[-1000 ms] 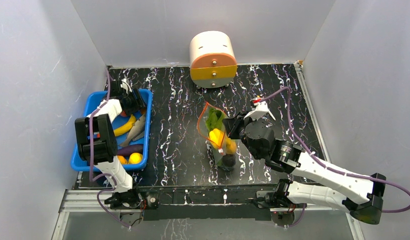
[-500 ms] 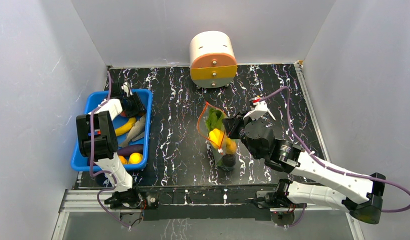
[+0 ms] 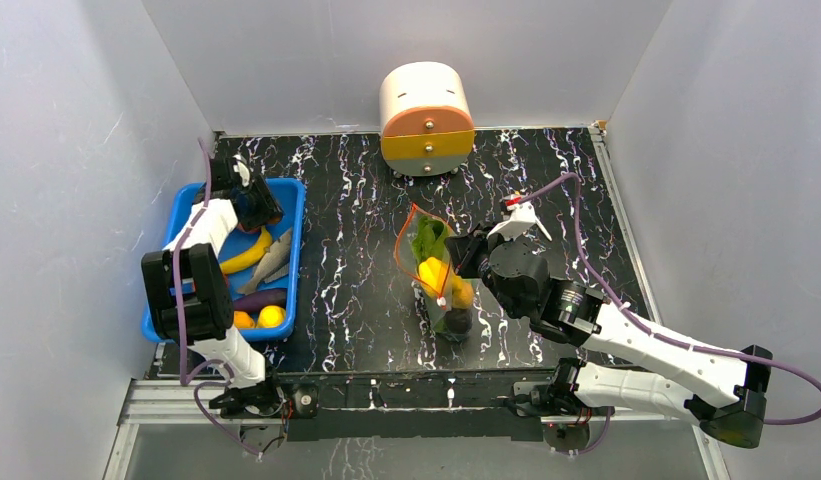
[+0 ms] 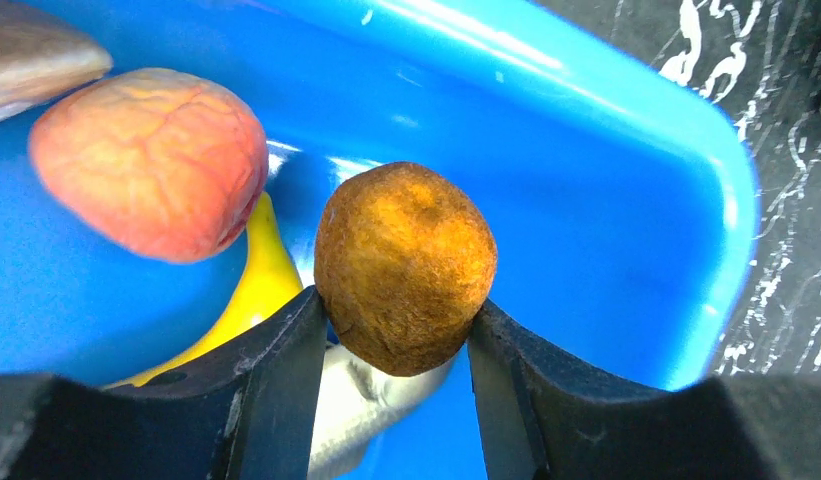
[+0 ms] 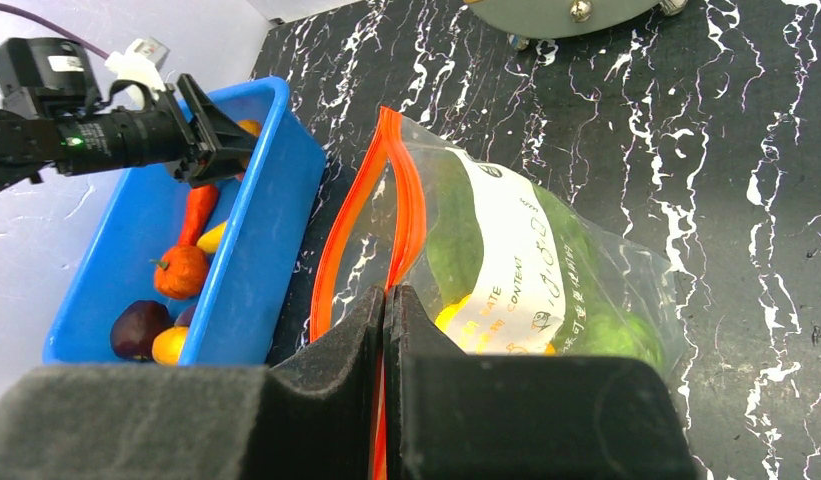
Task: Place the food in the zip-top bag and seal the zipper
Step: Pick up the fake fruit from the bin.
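One brown lump (image 4: 406,268) gripped by left hand (image 4: 398,322) (over bin (image 4: 626,130)), right hand (image 5: 384,300) pinching zipper (image 5: 413,210)

Your L arm (image 3: 208,228) reaches fwd along the left side, elbow folded back near its base, wrist tipped down. L gripper (image 4: 398,305): both black fingers (image 4: 286,370) clamped on a fuzzy brown-orange round lump (image 4: 404,265), lifted. Your R arm (image 3: 646,345) stretches high twd centre. R gripper (image 5: 386,295) is pinched tight on the red-orange zipper strip (image 5: 411,215) of the clear plastic bag (image 5: 586,290).
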`<action>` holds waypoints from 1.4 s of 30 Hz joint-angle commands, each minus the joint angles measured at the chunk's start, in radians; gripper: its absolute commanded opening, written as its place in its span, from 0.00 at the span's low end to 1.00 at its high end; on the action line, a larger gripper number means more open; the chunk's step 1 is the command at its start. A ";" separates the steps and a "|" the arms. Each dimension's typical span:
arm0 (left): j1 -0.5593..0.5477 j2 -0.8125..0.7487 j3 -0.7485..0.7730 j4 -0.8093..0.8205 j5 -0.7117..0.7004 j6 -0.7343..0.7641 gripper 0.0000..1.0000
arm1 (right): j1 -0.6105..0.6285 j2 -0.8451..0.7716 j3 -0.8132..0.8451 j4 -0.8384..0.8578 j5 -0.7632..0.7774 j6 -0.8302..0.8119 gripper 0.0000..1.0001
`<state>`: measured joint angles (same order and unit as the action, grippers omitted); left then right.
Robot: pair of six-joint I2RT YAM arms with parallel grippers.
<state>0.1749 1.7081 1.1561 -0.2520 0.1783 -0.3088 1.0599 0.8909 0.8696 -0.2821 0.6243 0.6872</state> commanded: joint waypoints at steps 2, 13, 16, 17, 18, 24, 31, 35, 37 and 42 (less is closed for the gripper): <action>0.006 -0.166 -0.010 -0.063 -0.033 -0.038 0.32 | 0.003 -0.008 0.049 0.041 -0.002 0.014 0.00; 0.002 -0.365 -0.029 -0.130 0.234 -0.064 0.32 | 0.003 0.005 0.058 0.026 -0.009 0.025 0.00; -0.011 -0.415 -0.032 -0.139 0.332 -0.089 0.32 | 0.001 0.006 0.056 0.022 -0.002 0.028 0.00; -0.016 -0.428 -0.035 -0.147 0.361 -0.099 0.32 | 0.002 0.006 0.055 0.022 0.001 0.030 0.00; -0.019 -0.441 -0.039 -0.154 0.385 -0.104 0.32 | 0.002 0.006 0.055 0.022 0.003 0.033 0.00; -0.074 -0.505 -0.060 -0.150 0.551 -0.140 0.32 | 0.002 0.011 0.060 0.037 0.011 0.043 0.00; -0.245 -0.526 -0.015 -0.196 0.533 -0.156 0.32 | 0.002 0.032 0.070 0.041 -0.005 0.055 0.00; -0.330 -0.536 -0.001 -0.166 0.567 -0.206 0.32 | 0.003 0.034 0.067 0.050 -0.006 0.064 0.00; -0.370 -0.550 -0.002 -0.146 0.569 -0.234 0.32 | 0.002 0.035 0.065 0.053 -0.006 0.067 0.00; -0.460 -0.580 -0.042 -0.046 0.608 -0.327 0.32 | 0.002 0.039 0.063 0.062 -0.009 0.072 0.00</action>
<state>-0.2287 1.1862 1.1126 -0.3855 0.7170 -0.5404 1.0599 0.9314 0.8867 -0.2867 0.6083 0.7437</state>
